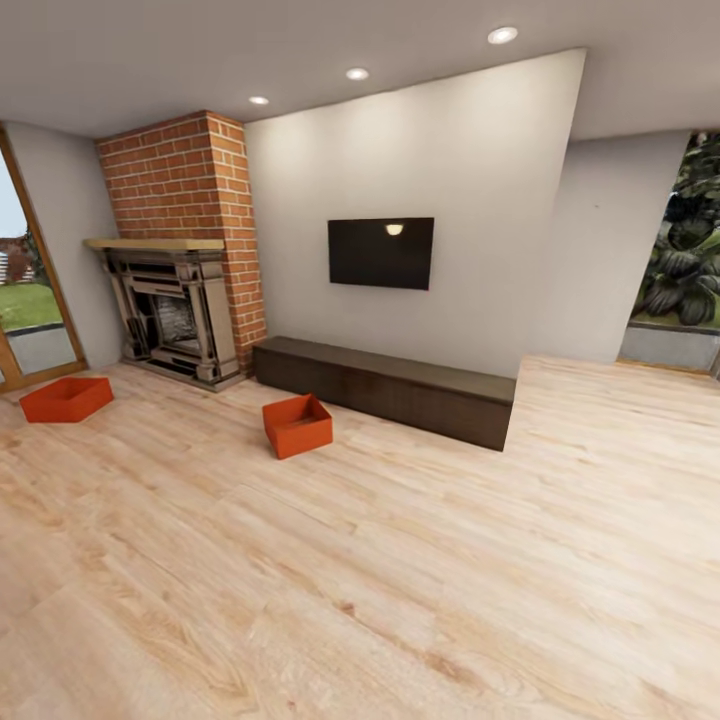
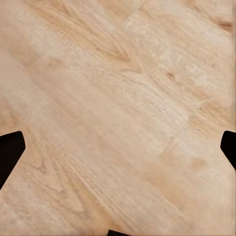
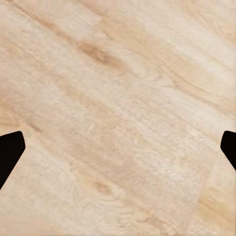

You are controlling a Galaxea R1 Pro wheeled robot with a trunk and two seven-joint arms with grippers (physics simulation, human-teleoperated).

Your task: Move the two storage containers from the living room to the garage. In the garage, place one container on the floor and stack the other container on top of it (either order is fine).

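You've got two empty orange-red bins on the wood floor (image 1: pixel 400 600): one (image 1: pixel 297 425) at 11 o'clock, another (image 1: pixel 66 399) at 10. Both jaws spread apart.

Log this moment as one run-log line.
room: living room | containers: one by fireplace, one before cabinet, both on wood floor | pincers: both open, empty

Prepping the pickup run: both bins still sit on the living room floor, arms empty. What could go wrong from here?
1. The near bin sits close to the dark cabinet; the base or an arm may clip the cabinet on approach.
2. The far bin lies by the fireplace and window, a tight corner for turning.
3. Both bins lie on the floor, so the reach is low; thin walls could slip from the fingers.
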